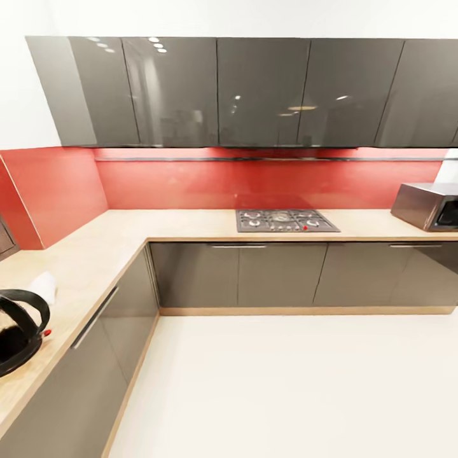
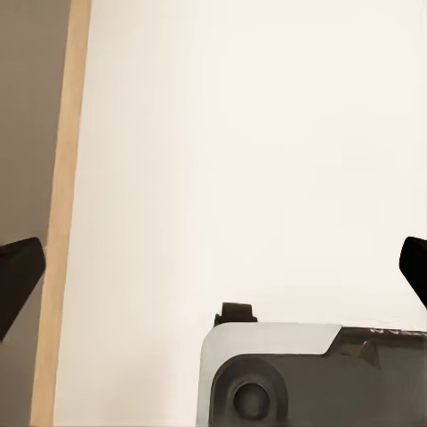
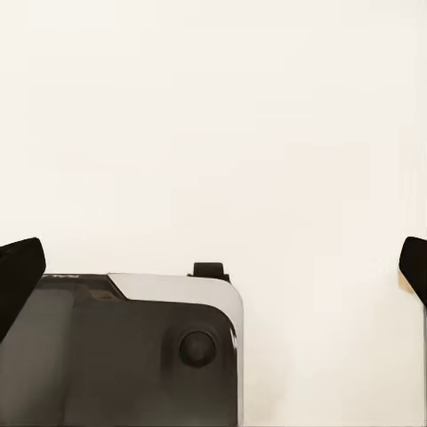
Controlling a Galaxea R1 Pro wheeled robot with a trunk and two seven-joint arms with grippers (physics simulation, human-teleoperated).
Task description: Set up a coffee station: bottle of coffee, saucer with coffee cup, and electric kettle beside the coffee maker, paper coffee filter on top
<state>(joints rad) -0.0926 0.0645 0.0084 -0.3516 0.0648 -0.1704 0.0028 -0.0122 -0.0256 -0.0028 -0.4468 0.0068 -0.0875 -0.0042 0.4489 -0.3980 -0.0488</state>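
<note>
Electric kettle point(image 1: 20, 331) is seen on the kitchen countertop point(image 1: 95, 254), at the head view's left edge, partly cut off. Judged rigid, glass, fragile, slippery; black handle point(image 1: 28, 305) is best gripped. White item behind it is unidentifiable. Left gripper point(image 2: 213, 271) and right gripper point(image 3: 213, 271) are spread wide over the pale floor point(image 2: 267, 133), holding nothing.

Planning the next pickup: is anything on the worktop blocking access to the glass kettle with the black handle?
Nothing visible blocks the bulbous glass electric kettle from the open floor side of the light wood countertop. A small white object sits just behind it, too blurred to identify. Both grippers hang open over the pale floor.
</note>
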